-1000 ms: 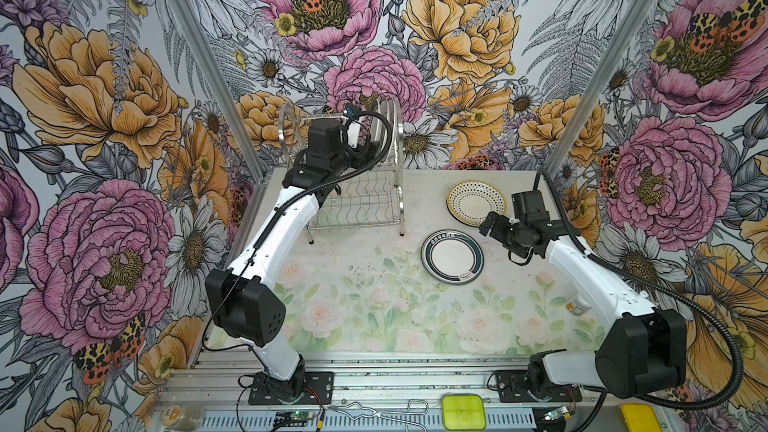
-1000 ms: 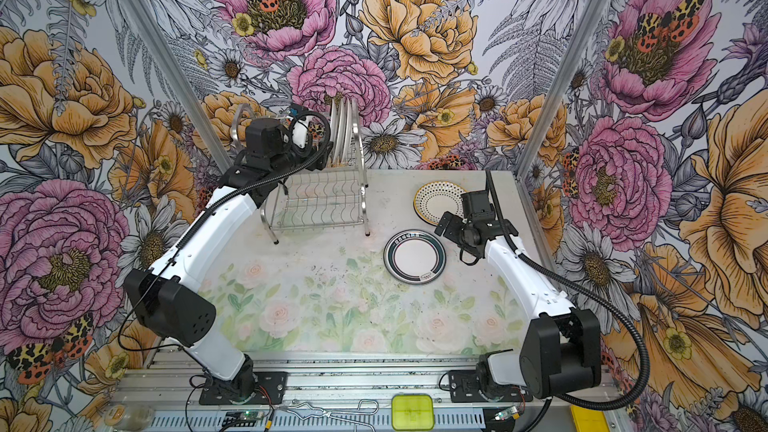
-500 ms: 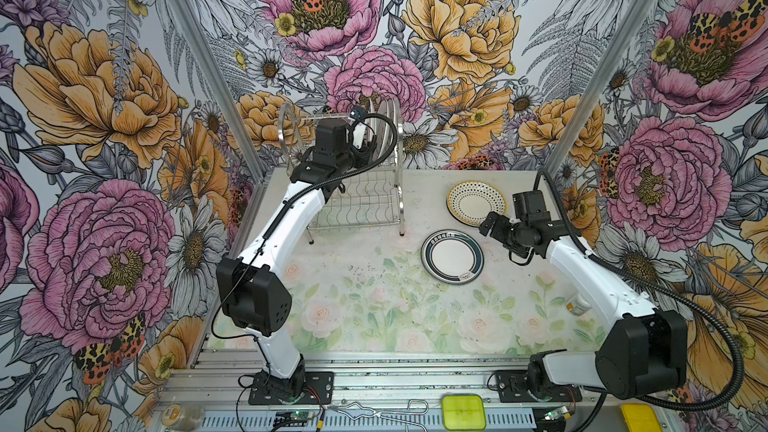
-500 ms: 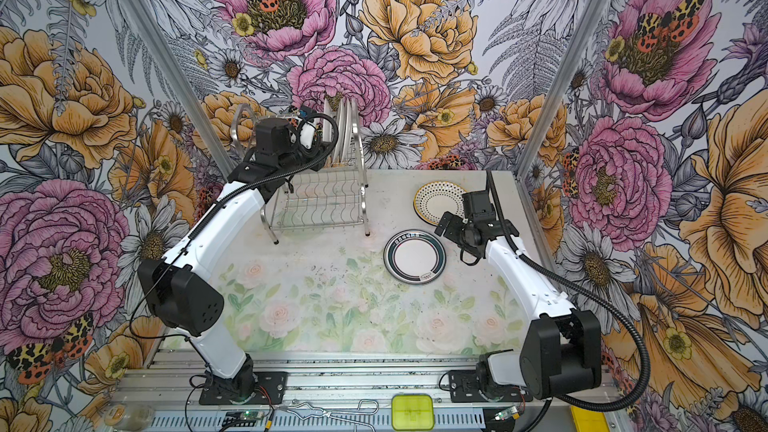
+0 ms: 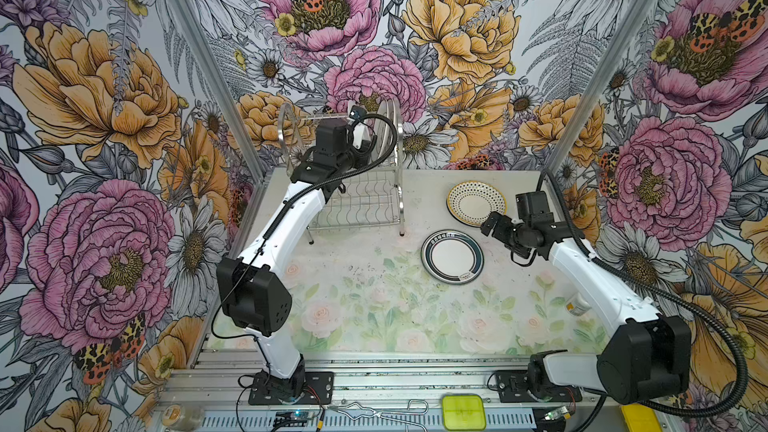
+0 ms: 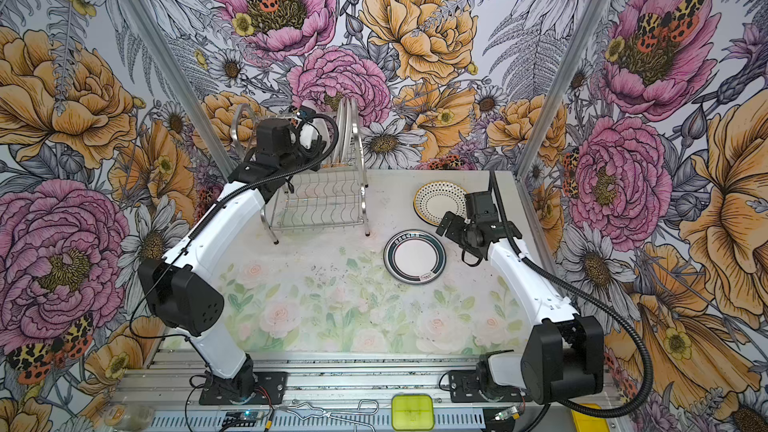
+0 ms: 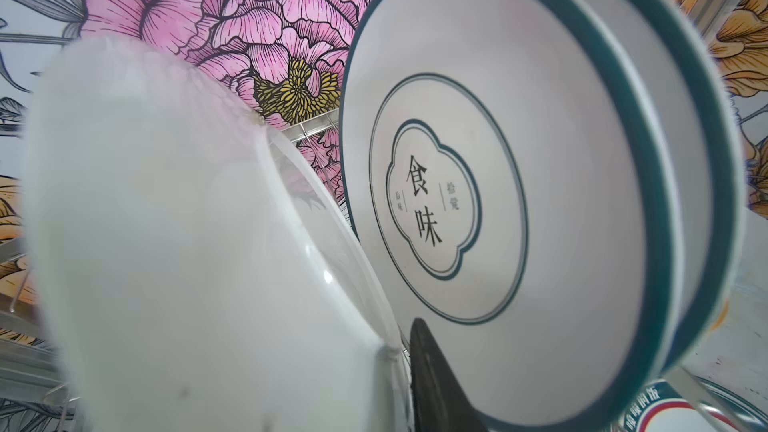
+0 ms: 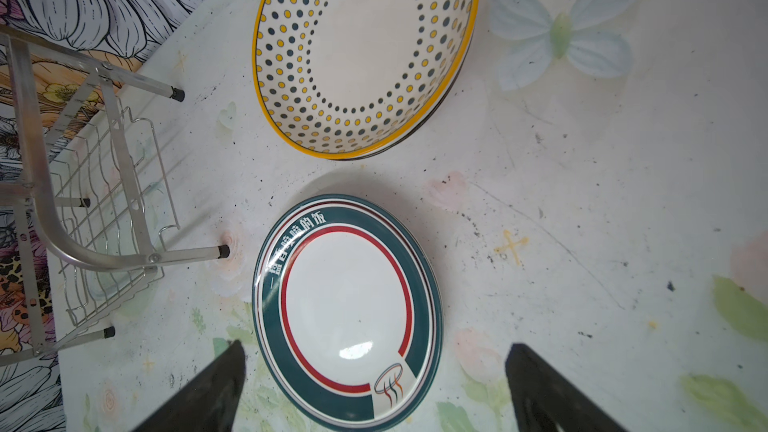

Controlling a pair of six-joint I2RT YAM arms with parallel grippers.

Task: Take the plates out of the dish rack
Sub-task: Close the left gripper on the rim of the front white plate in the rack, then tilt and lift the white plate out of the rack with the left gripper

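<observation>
Floral walls (image 5: 124,118) enclose a pale flowered worktop (image 5: 374,317), and the rack (image 5: 361,205) stands at its back edge toward the left corner. Its lower tier is bare. The plates (image 5: 388,130) not yet unloaded stand on edge at the right end of the upper tier; the wire slots hold them upright, which presumably leaves each rim free for a pinch. The left gripper (image 5: 368,141) reaches in among them. In the left wrist view one dark finger (image 7: 432,371) lies in the gap between the blurred near plate (image 7: 174,243) and the lettered plate (image 7: 478,201), just beside the near plate's face. Its partner is hidden behind that plate, so whether the jaws have clamped the rim cannot be told. On the right half, clear of the rack, lie the unloaded plates, flat and face up: a dotted plate (image 8: 365,56) near the back right corner and a banded plate (image 8: 345,305) in front of it, near but not touching. Each seems to rest on another plate, probably to save space. The right gripper (image 8: 374,384) hovers over the banded plate's rim, jaws spread wide and empty, seemingly parked out of the left arm's way
</observation>
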